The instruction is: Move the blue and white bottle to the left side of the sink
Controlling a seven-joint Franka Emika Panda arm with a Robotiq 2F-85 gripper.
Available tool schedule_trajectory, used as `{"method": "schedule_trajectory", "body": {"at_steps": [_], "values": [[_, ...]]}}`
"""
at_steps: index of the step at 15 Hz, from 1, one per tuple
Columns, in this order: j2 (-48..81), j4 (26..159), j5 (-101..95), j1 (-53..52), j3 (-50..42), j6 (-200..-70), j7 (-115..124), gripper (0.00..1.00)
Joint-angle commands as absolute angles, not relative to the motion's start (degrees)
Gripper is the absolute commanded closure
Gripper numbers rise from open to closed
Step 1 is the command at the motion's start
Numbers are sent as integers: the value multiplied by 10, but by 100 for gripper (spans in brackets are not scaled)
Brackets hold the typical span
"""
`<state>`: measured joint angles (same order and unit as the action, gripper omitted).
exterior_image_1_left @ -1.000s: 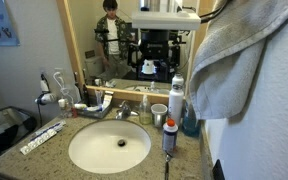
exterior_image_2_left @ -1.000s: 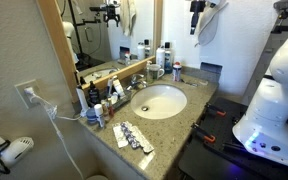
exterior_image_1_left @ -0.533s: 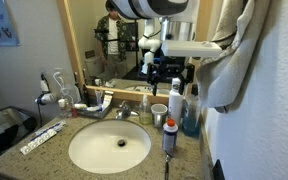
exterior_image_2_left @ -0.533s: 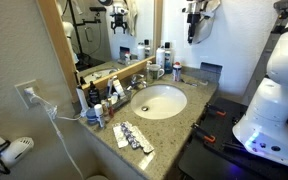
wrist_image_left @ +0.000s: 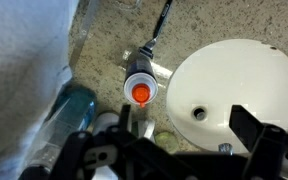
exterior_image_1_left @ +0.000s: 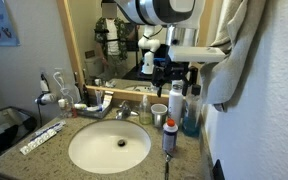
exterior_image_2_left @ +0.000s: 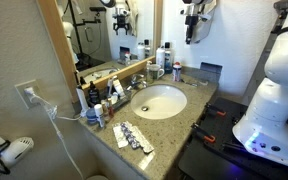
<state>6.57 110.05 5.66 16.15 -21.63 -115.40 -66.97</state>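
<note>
Top-down over speckled counter [wrist_image_left: 104, 40]. Blue and white bottle [wrist_image_left: 139, 90] seen from above, reddish-orange top facing the camera, standing just beside the rim of the white sink [wrist_image_left: 239, 85] at right. Gripper [wrist_image_left: 184, 125] along the bottom edge, dark fingers [wrist_image_left: 247, 122] spread wide, holding nothing. Blue translucent bottle [wrist_image_left: 74, 110] lower left, next to a pale cloth [wrist_image_left: 24, 60] filling the left side. Thin dark handle [wrist_image_left: 162, 25] lies above the bottle — unclear what it is.

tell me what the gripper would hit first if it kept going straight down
Most likely the orange top of the blue and white bottle, just ahead of the open gripper in the wrist view, beside the sink; depth is unclear.
</note>
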Motion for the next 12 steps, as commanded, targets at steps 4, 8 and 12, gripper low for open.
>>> {"method": "schedule_trajectory", "body": {"at_steps": [4,8,12], "values": [[94,1094,65,188,-190,-1170,-693,0],[118,1102,68,193,-172,-1210,-700,0],[153,1115,75,202,-149,-1275,-710,0]]}}
